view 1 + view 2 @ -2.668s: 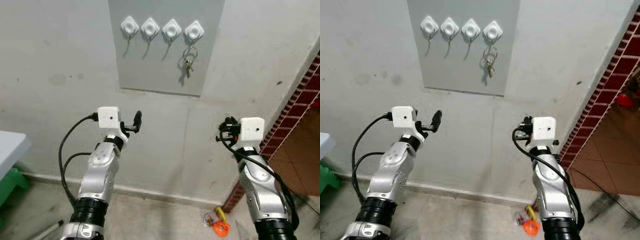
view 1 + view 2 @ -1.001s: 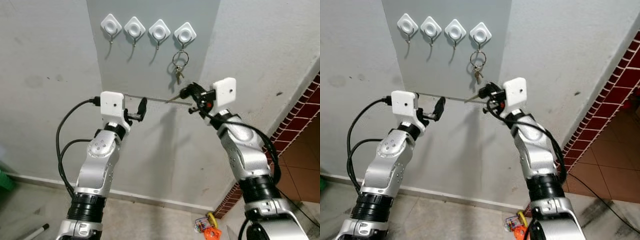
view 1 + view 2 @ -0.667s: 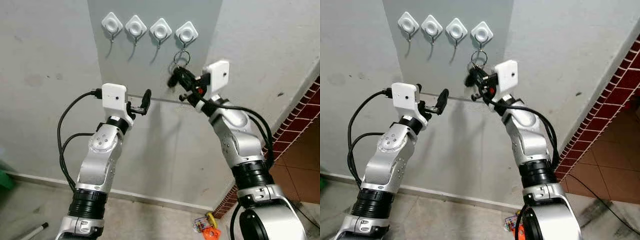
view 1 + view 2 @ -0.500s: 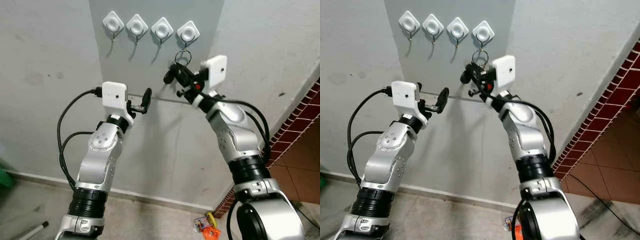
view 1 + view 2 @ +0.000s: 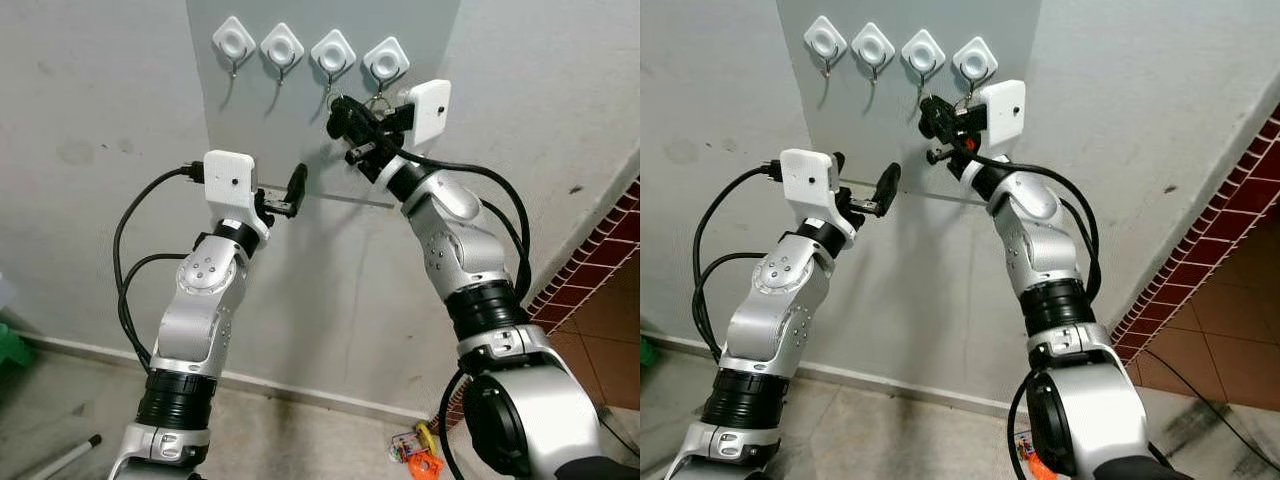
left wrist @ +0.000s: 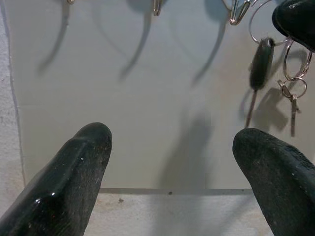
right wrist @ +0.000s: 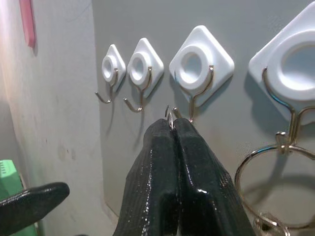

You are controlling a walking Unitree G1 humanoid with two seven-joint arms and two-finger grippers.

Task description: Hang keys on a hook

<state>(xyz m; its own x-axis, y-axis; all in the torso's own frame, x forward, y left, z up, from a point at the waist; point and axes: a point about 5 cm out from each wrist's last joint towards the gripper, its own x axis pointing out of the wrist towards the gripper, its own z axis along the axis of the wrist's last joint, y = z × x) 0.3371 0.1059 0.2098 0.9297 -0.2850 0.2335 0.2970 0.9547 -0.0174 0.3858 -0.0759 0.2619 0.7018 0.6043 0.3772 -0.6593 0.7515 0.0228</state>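
The ring (image 7: 170, 118) is pinched at the tips of the right hand (image 7: 173, 129), just below the third hook (image 7: 193, 109). It should be lifted above the prong, then lowered on. Left hand (image 6: 170, 169) is spread, idle.

1. We find no readable text, label, brand, number or sign anywhere in these views.
2. The grey wall panel (image 5: 300, 150) and its white hook mounts (image 7: 201, 64) carry no writing that we can see.
3. The white camera housings on the robot's wrists (image 5: 228, 180) are blank on the faces turned toward us.
4. The small colourful items on the floor (image 5: 420, 452) are too small for us to tell whether they bear any print.
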